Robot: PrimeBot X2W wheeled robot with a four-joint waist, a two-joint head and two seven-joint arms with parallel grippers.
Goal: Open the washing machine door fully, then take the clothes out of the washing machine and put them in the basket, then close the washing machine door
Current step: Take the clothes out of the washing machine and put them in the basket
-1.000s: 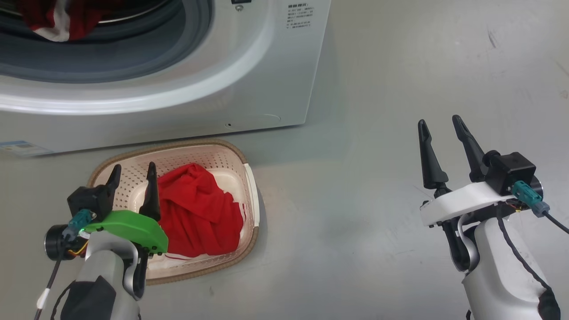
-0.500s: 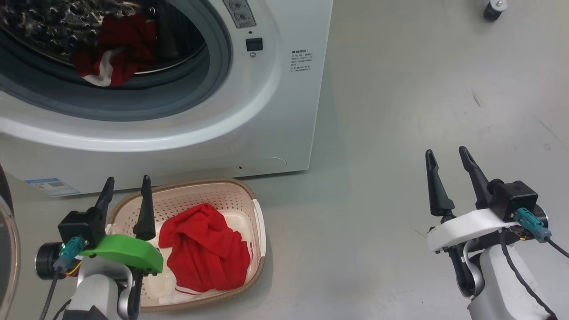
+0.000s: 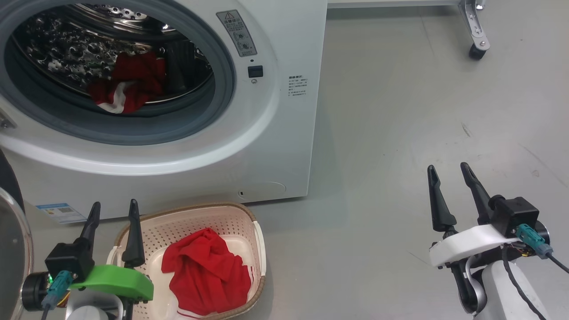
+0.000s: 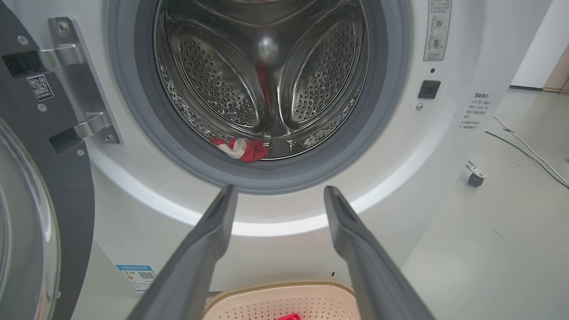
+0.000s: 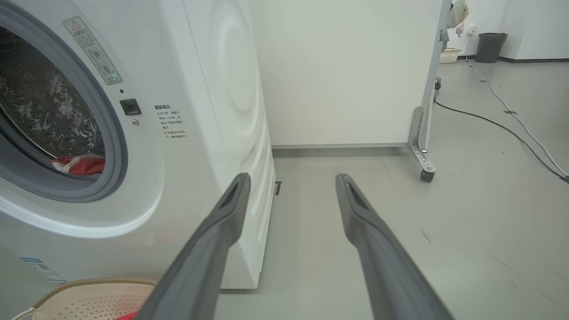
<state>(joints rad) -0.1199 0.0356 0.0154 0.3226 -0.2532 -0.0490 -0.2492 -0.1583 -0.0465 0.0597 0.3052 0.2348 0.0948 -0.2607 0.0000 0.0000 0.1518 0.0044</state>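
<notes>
The washing machine (image 3: 284, 133) stands with the washing machine door (image 3: 9, 249) swung open at the far left, its black rim and glass (image 4: 26, 222) also beside my left wrist view. Red clothes with white trim (image 3: 126, 84) lie in the steel drum (image 4: 242, 149) (image 5: 80, 163). Another red garment (image 3: 206, 271) lies in the cream basket (image 3: 213, 213) on the floor before the machine. My left gripper (image 3: 114, 203) hovers open and empty at the basket's left rim, pointing at the drum opening (image 4: 281, 189). My right gripper (image 3: 446, 166) is open and empty over bare floor to the right (image 5: 293, 176).
Grey floor (image 3: 400, 133) stretches right of the machine. A white frame on a caster (image 3: 478, 49) stands at the back right. In the right wrist view a cable (image 5: 489, 120) runs across the floor and a dark bin (image 5: 491, 46) stands far back.
The head camera has tilted up, so the whole picture slid down and the drum and open door edge came into view. Both grippers stay open and empty.
</notes>
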